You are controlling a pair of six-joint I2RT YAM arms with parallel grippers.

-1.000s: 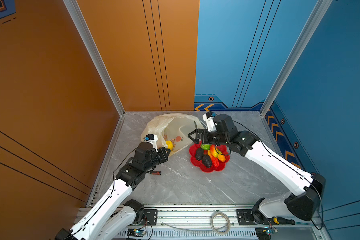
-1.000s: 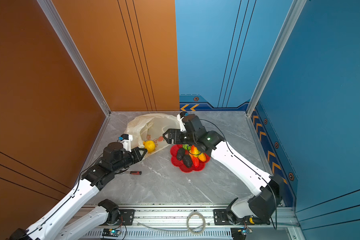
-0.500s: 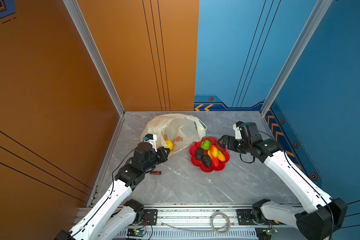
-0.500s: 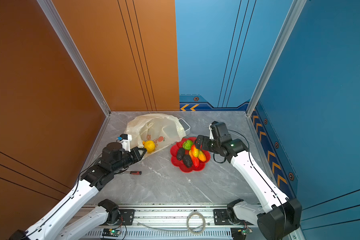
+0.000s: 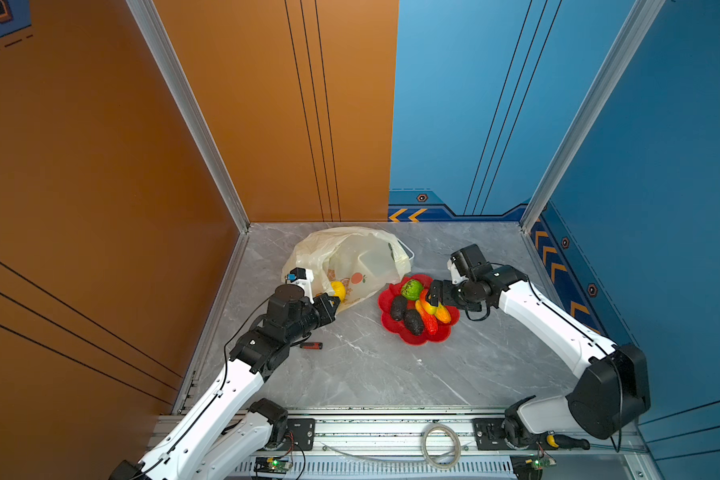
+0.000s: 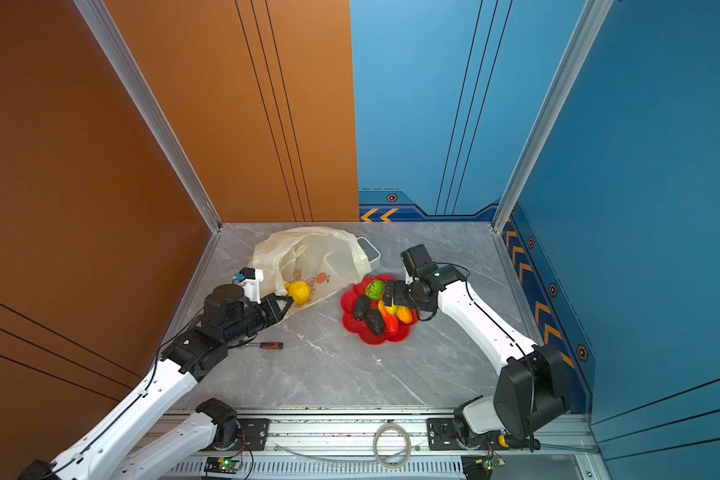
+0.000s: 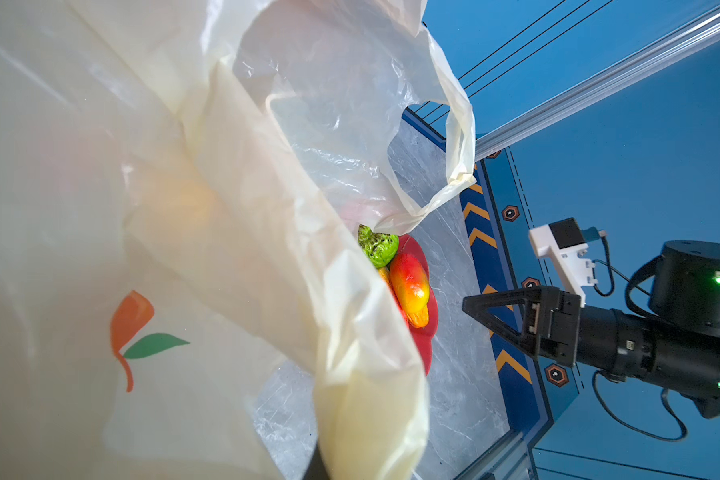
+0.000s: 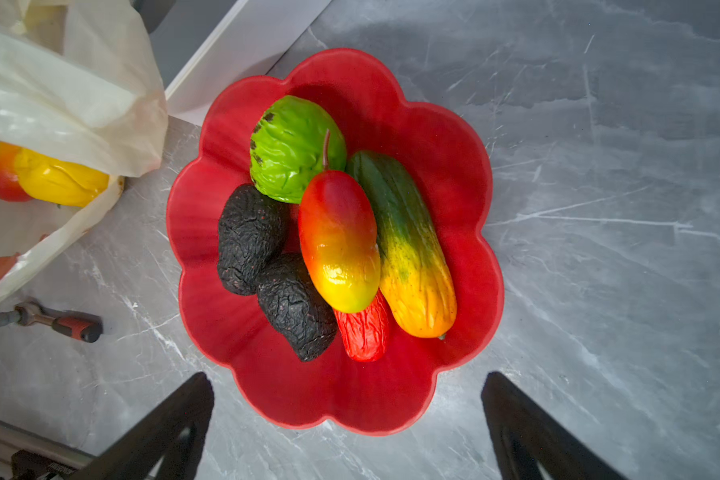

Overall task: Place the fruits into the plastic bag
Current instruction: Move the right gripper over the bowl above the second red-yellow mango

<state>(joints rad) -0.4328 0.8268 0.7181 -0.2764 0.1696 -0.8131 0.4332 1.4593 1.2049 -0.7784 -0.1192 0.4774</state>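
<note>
The plastic bag [image 5: 350,253] lies at the far left of the grey table [image 5: 371,374], draped partly over a white-grey box [image 6: 371,251]. One yellow fruit [image 6: 299,292] sits in its mouth, and the left gripper [image 5: 334,301] has its fingers pressed together on the bag's near edge just beside that fruit. The other fruits [image 8: 337,241], among them a green round one [image 8: 296,149] and two rough black ones [image 8: 252,239], sit piled in a red flower-shaped dish [image 8: 454,124] just right of the bag; the right gripper [image 8: 348,376] hangs over the dish's far right edge, fingers [image 8: 175,419] spread wide and empty.
</note>
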